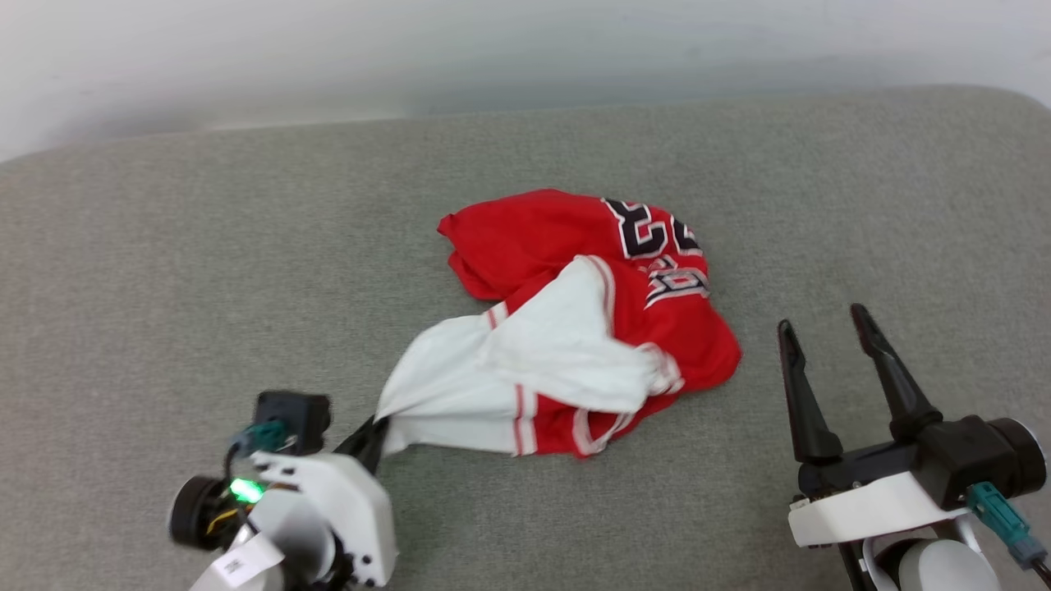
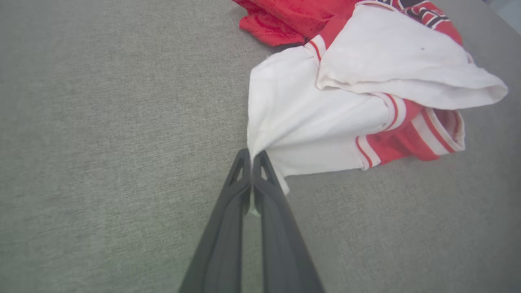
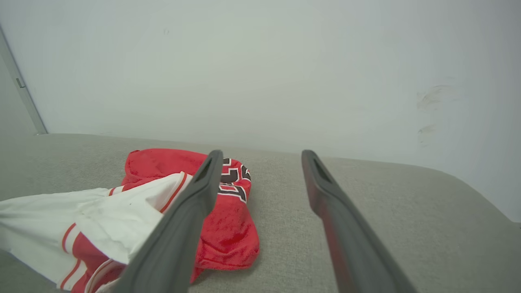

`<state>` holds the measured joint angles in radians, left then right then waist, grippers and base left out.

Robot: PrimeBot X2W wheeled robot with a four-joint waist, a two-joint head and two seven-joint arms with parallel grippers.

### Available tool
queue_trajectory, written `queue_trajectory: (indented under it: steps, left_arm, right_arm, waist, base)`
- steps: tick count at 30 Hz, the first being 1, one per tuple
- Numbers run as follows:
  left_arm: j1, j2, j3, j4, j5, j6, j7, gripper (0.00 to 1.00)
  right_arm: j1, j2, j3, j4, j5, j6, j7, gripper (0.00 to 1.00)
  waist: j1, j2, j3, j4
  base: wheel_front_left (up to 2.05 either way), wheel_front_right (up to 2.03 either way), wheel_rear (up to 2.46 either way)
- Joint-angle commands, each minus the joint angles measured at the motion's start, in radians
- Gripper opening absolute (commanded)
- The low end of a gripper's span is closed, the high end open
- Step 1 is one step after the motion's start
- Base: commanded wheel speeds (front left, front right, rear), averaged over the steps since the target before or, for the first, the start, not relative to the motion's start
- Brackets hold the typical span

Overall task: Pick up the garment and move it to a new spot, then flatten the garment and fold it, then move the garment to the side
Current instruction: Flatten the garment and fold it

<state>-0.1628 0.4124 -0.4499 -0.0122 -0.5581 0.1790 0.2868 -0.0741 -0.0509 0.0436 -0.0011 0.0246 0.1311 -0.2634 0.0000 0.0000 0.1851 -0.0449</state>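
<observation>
The garment (image 1: 575, 320) lies crumpled in the middle of the grey surface: red body, white sleeves with red-white trim, black white-outlined lettering at its far right. My left gripper (image 1: 378, 428) is shut on the near-left edge of a white sleeve, which is pulled taut toward it. In the left wrist view the two dark fingers (image 2: 266, 179) pinch the white cloth of the garment (image 2: 309, 122) at the gripper (image 2: 252, 156) tips. My right gripper (image 1: 823, 318) stands open to the right of the garment, apart from it. Its gripper (image 3: 262, 152) tips are over bare grey surface, with the garment (image 3: 228, 228) to the left.
A grey fabric-covered surface (image 1: 205, 271) spreads all around the garment. A pale wall (image 3: 260, 69) rises behind its far edge. A door-frame edge (image 3: 24, 97) shows at the far left of the right wrist view.
</observation>
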Motion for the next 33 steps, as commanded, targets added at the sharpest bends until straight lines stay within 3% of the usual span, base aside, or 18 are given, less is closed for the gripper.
queue_trajectory:
  steps: [1,7,8,9,15,23,27,29,33]
  left_arm:
    - [0.024,0.009,0.013,-0.009,-0.008,0.012,-0.005,0.00]
    - [0.112,0.052,0.069,0.010,-0.035,0.050,-0.014,0.00]
    - [0.116,0.061,0.063,0.022,-0.025,0.044,-0.018,0.25]
    - [0.113,0.062,0.061,0.034,-0.021,0.043,-0.028,1.00]
    - [0.076,0.028,0.048,0.062,0.006,0.004,-0.155,1.00]
    - [0.016,0.003,0.016,0.079,0.122,-0.064,-0.472,1.00]
    - [0.013,-0.019,0.009,0.088,0.147,-0.069,-0.526,1.00]
    - [0.012,-0.027,0.005,0.093,0.155,-0.072,-0.536,1.00]
    - [0.002,-0.038,-0.001,0.098,0.168,-0.076,-0.544,1.00]
  right_arm:
    - [0.010,0.001,0.002,0.002,-0.003,-0.001,-0.002,1.00]
    - [0.014,0.001,-0.006,0.010,-0.002,-0.001,-0.002,1.00]
    - [0.016,0.001,-0.006,0.013,-0.001,-0.001,-0.002,1.00]
    - [0.017,0.001,-0.005,0.017,-0.001,-0.001,-0.002,1.00]
    - [0.019,0.001,-0.011,0.025,-0.002,-0.001,-0.002,1.00]
    - [0.024,0.001,-0.005,0.030,-0.019,-0.001,-0.002,1.00]
    - [0.021,0.001,0.039,0.046,-0.050,-0.001,0.005,1.00]
    - [-0.006,-0.010,0.094,0.054,-0.048,-0.001,0.058,1.00]
    - [-0.076,-0.104,0.268,0.043,0.031,-0.001,0.272,1.00]
  waist:
    - [0.0000,0.0000,-0.015,0.016]
    - [0.0000,0.0000,-0.023,0.033]
    - [0.0000,0.0000,-0.024,0.034]
    - [0.0000,0.0000,-0.026,0.035]
    - [0.0000,0.0000,-0.039,0.046]
    - [0.0000,0.0000,-0.065,0.067]
    - [0.0000,0.0000,-0.075,0.083]
    - [0.0000,0.0000,-0.075,0.091]
    - [0.0000,0.0000,-0.065,0.110]
  base:
    - [0.00,0.00,0.00]
    - [0.00,0.00,0.00]
    - [0.00,0.00,0.00]
    - [0.00,0.00,0.00]
    - [0.00,0.00,0.00]
    - [0.00,0.00,0.00]
    - [0.00,0.00,0.00]
    - [0.00,0.00,0.00]
    - [0.00,0.00,0.00]
